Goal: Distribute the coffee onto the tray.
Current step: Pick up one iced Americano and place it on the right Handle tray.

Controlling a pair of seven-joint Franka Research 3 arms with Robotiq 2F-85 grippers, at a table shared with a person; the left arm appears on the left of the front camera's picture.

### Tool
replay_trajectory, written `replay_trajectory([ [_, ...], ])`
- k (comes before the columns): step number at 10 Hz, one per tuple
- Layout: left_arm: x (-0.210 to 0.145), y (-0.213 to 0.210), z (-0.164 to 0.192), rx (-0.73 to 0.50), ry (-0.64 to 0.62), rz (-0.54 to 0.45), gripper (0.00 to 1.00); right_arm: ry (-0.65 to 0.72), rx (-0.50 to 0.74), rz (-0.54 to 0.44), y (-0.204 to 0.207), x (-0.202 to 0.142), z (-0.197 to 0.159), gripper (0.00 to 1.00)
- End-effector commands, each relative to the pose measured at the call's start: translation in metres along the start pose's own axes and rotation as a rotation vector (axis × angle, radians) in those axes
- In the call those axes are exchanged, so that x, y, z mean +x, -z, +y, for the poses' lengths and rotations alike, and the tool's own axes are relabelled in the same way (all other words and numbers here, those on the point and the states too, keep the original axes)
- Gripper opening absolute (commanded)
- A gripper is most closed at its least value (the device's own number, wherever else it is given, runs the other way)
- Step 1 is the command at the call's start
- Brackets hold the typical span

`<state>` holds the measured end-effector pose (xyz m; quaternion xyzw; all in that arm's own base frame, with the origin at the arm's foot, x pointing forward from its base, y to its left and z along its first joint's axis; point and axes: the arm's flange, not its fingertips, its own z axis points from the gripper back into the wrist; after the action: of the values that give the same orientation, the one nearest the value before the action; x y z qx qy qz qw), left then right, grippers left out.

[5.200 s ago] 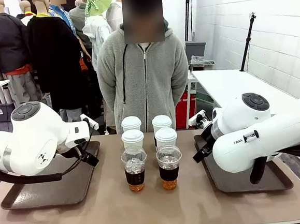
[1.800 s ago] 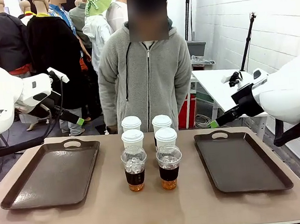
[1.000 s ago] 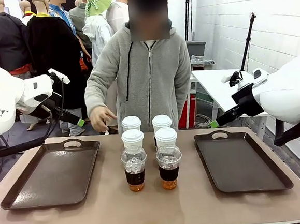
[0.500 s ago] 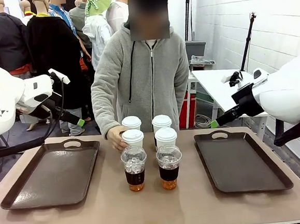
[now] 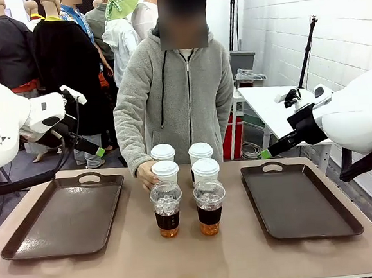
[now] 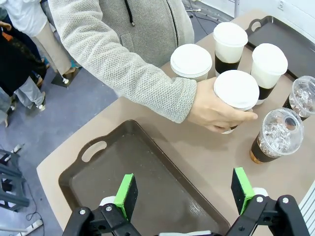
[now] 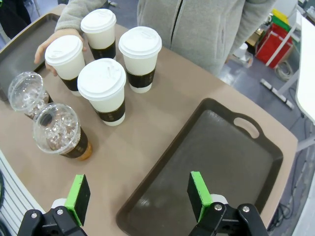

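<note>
The coffee stands in the middle of the table: two rows of white lidded paper cups [image 5: 200,152] and, in front, two clear dome-lidded iced cups [image 5: 209,205]. The person's hand [image 6: 216,110] is wrapped around the front-left white cup [image 6: 236,91]. A brown tray [image 5: 63,216] lies to the left and a second tray [image 5: 300,201] to the right, both bare. My left gripper [image 6: 184,192] hangs open high over the left tray, holding nothing. My right gripper [image 7: 138,194] is open and empty, raised above the right tray [image 7: 211,162].
The person in a grey fleece stands at the far edge, leaning over the cups. Bare tabletop [image 5: 195,257] runs along the front edge. A white side table [image 5: 286,102] stands behind on the right.
The person's hand came from their side to the front-left white cup and now grips it. Both arms have risen over the last second.
</note>
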<state>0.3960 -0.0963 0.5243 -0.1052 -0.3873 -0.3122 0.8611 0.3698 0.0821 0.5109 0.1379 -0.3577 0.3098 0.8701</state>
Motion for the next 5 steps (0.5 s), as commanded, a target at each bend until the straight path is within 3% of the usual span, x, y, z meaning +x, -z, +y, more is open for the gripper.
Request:
replay_trajectory([
  [1,0.0016,0.0007,0.0020,0.000,-0.002,0.008,1.00,0.002,0.007,-0.003,0.0001,0.0000,0.0000,1.00],
  [5,0.0016,0.0007,0.0020,0.000,-0.002,0.008,1.00,0.002,0.007,-0.003,0.0001,0.0000,0.0000,1.00],
])
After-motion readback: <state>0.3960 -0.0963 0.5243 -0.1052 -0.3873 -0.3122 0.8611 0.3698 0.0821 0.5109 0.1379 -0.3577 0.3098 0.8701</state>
